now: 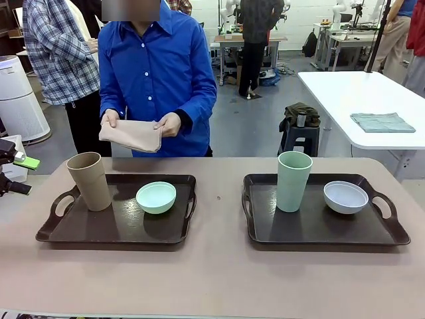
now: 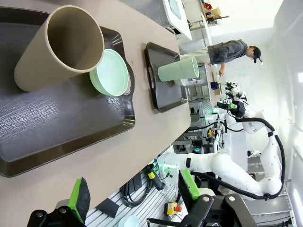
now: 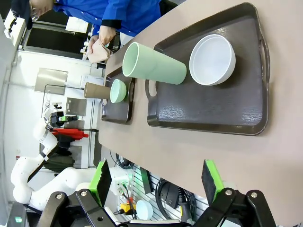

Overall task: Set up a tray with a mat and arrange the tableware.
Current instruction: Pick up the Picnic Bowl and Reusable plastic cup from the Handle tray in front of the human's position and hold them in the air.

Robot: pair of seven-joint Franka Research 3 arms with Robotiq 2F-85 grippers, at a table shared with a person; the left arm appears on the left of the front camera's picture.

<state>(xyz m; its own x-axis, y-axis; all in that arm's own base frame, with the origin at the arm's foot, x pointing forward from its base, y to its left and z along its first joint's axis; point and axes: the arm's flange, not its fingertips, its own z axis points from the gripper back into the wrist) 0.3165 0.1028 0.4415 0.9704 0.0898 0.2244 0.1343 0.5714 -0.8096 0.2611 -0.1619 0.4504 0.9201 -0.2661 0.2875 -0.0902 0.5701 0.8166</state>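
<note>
- Tableware stands on two dark trays set side by side on the desk (image 1: pixel 212 279), one cup and one bowl on each.
- Tan cup (image 1: pixel 88 181) is upright on the left tray (image 1: pixel 113 232), near that tray's left handle, its mouth facing up.
- Mint-green bowl (image 1: pixel 156 197) sits just beside the tan cup on the same tray, toward the tray's right handle, with a narrow gap between the two in the front view.
- Pale green cup (image 1: pixel 294 181) is upright on the right tray (image 1: pixel 312 232), in its left half.
- White bowl (image 1: pixel 345 197) rests near that cup on the right tray, closer to the right handle and apart from the cup.
- Both trays lie flat and well apart from each other, with bare desk between them.
- Mat (image 1: pixel 131 135), a folded beige cloth, is off the desk: a person (image 1: pixel 157 66) in a blue shirt at the far side holds it in the air behind the left tray, one hand (image 1: pixel 110 118) at one end and the other hand (image 1: pixel 169 124) at the other end.
- Left gripper (image 2: pixel 135 194) hangs off the near edge of the desk beside the left tray, its green-padded fingers spread wide with nothing between them.
- Right gripper (image 3: pixel 156 179) hovers off the near edge by the right tray, jaws likewise spread and empty.
</note>
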